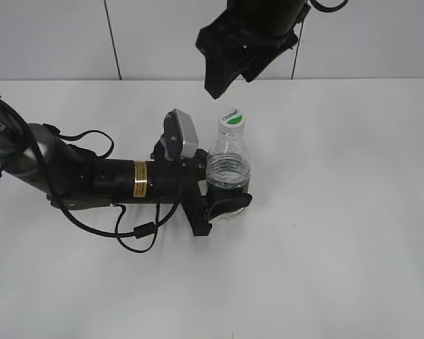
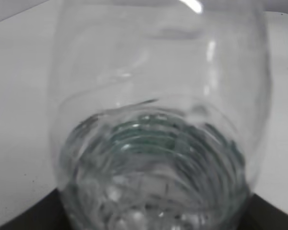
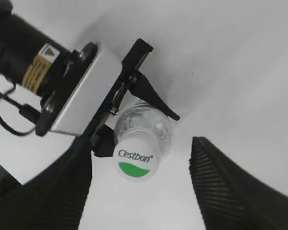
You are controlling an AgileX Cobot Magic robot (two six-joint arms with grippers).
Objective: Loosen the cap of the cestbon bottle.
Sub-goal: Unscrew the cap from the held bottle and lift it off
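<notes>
Cestbon bottle point(image 1: 228, 176): clamped upright by left gripper point(image 1: 222, 192). Right gripper point(image 3: 141, 191): fingers spread above cap point(image 3: 135, 163); next, probably descend, pinch, twist.

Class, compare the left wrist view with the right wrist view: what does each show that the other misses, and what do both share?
Left wrist only: a blurred close-up through the small clear plastic water bottle, ribs showing. Right wrist only: the round white cap with a green patch, the left hand clamped on the bottle, and the open right hand spread above the cap. Both: bottle and white table.
</notes>
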